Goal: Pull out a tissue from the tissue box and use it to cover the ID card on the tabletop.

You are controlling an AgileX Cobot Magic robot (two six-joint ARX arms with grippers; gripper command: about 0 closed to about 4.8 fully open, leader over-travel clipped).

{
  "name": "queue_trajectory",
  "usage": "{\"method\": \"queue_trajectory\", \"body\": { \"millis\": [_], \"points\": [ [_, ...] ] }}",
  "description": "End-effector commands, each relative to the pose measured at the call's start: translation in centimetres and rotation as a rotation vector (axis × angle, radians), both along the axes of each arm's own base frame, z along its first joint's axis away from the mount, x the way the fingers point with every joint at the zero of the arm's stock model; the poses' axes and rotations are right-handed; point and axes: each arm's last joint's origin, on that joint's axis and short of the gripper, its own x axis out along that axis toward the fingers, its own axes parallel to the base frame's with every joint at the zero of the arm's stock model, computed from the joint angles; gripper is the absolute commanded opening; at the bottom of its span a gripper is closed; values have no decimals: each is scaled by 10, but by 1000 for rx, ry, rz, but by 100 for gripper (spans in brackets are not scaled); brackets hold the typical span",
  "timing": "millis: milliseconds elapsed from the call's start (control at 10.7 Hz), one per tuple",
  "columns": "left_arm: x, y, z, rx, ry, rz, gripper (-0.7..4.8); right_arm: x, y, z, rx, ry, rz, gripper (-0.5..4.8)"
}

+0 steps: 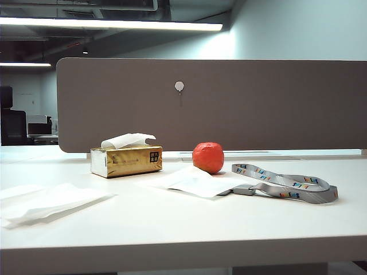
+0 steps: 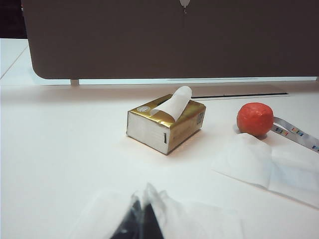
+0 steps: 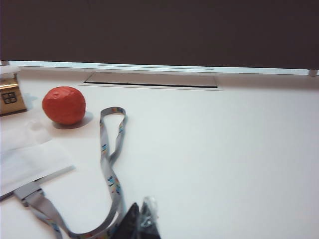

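A: Tissue lies flat on the white counter, just in front of the orange-red ball. Is the ID card visible anywhere?

B: Hardly. Only a grey clip end pokes out from the sheet's right edge, with the grey lanyard looping away from it. The card face itself is hidden under the sheet.

A: And the tissue box?

B: Gold, left of the ball and near the divider panel, a white sheet sticking up out of its top. In the right wrist view only its corner with the black label shows; the rest is cut off.

A: What about the white heap at the left?

B: A rumpled pile of tissue, well apart from the box, partly cut by the exterior view's edge.

A: The pincers?

B: Neither shows in the exterior view. The left pincer is a dark tip over blurred white tissue; it is shut, holding nothing. The right pincer sits just beside the lanyard's loop, its tips pressed together, holding nothing I can make out.
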Motion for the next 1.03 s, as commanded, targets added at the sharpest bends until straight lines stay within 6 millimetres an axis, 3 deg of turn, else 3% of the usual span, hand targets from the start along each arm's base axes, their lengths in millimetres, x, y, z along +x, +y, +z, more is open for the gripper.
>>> {"method": "queue_trajectory", "body": {
  "millis": [94, 562, 656, 843, 1030],
  "points": [
    [0, 0, 1, 1, -5, 2, -6, -1, 2, 8, -3, -80, 68, -5],
    [0, 0, 0, 1, 14, 2, -6, -1, 2, 11, -77, -126, 65, -5],
    [1, 4, 4, -5, -34, 151, -6, -2, 1, 17, -74, -193, 47, -5],
    [-1, 2, 12, 91, -136, 83, -6, -2, 1, 17, -67, -189, 48, -5],
    [0, 2, 11, 104, -128, 84, -6, -2, 1, 17, -66, -189, 48, -5]
  ]
}}
